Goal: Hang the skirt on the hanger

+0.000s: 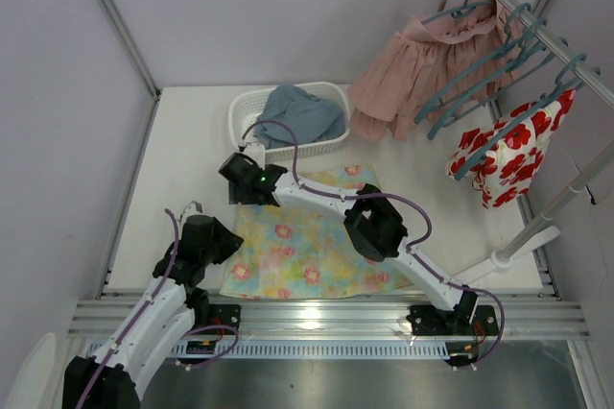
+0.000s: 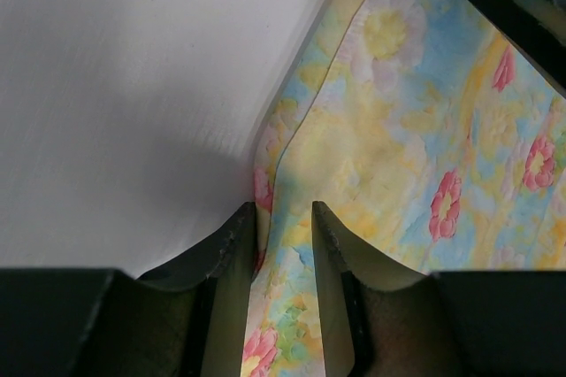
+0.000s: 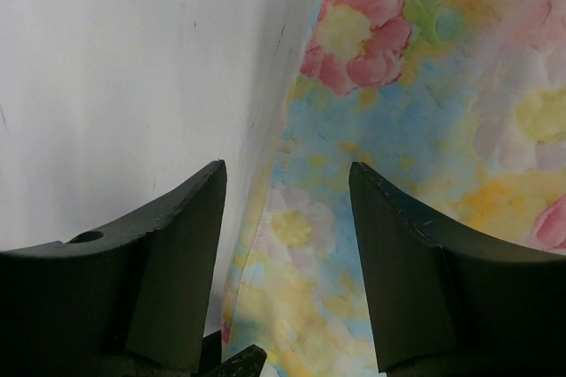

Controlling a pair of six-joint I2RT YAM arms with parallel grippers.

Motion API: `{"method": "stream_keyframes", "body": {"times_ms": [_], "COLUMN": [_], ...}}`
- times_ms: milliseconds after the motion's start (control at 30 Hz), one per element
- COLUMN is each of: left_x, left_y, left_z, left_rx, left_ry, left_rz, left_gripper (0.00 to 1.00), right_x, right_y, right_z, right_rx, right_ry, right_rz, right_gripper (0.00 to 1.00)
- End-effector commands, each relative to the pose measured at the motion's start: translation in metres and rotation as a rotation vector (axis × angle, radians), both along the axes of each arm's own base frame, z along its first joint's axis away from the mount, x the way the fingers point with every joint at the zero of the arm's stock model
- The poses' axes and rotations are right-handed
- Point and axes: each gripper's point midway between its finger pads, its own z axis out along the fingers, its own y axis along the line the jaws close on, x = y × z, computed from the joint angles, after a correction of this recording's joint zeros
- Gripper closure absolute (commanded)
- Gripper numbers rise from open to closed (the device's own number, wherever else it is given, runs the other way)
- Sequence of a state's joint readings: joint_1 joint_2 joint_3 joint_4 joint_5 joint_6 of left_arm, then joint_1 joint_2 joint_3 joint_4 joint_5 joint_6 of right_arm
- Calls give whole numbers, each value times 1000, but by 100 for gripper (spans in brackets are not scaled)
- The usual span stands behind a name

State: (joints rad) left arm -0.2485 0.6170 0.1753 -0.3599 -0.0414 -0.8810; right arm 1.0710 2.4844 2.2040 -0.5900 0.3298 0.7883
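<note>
Left gripper (image 2: 283,213): jaws part open over the left edge of the skirt (image 1: 288,255). The edge of the cloth lies in the open gap between the pads. Right gripper (image 3: 287,173): jaws wide, straddling the skirt's edge with one finger over bare table (image 1: 192,159) and the other over the print. Nothing is held, and I can't tell if the tips touch the cloth.

Hidden: in the top view both sets of fingers are covered by their own wrist housings, so the grip state comes from the wrist views only. The right arm's forearm and elbow lie across the skirt's far half and cover part of it. The left wrist view is cut off by dark housing at the bottom and at the top right corner.

Only the top view gives the layout. The skirt lies flat on the table near the arm bases. The left gripper is at its left side and the right gripper at its far-left corner, just beside a white basket (image 1: 240,107) holding a blue-grey cloth (image 1: 302,113).

The hanger (image 1: 467,85) hangs empty among other teal ones on a slanted rail (image 1: 576,68) at far right, well apart from the skirt. A pink pleated skirt (image 1: 413,63) and a white garment with red flowers (image 1: 508,155) hang there too. The rail's stand foot (image 1: 518,246) rests near the skirt's right side.
</note>
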Motion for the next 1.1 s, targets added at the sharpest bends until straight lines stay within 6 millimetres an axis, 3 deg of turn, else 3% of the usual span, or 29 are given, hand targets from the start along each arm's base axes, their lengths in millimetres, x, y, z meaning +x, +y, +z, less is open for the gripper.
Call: {"method": "stream_keyframes", "body": {"times_ms": [0,333,467,533,700,900,1067], "left_x": [-18,-17,-17,-18,-15,-18,-18], "left_y": [2,2,2,2,2,3,5], "left_z": [-17,-16,-17,-17,-13,-18,-18], "left_rx": [27,28,31,31,33,38,47], "left_ry": [72,70,71,71,61,76,78], "left_rz": [-30,-31,-30,-33,-31,-29,-23], "left_gripper": [63,63,63,64,67,71,83], "right_x": [1,6,7,7,8,9,9], "right_y": [5,19,20,20,21,23,26], "right_z": [-2,-8,-17,-18,-15,-1,35], "right_rx": [-18,0,4,8,13,31,98], "right_ry": [-21,-19,5,11,11,-15,-62], "right_rz": [-11,15,23,25,33,48,64], "right_gripper": [38,50,70,73,100,100,100]}}
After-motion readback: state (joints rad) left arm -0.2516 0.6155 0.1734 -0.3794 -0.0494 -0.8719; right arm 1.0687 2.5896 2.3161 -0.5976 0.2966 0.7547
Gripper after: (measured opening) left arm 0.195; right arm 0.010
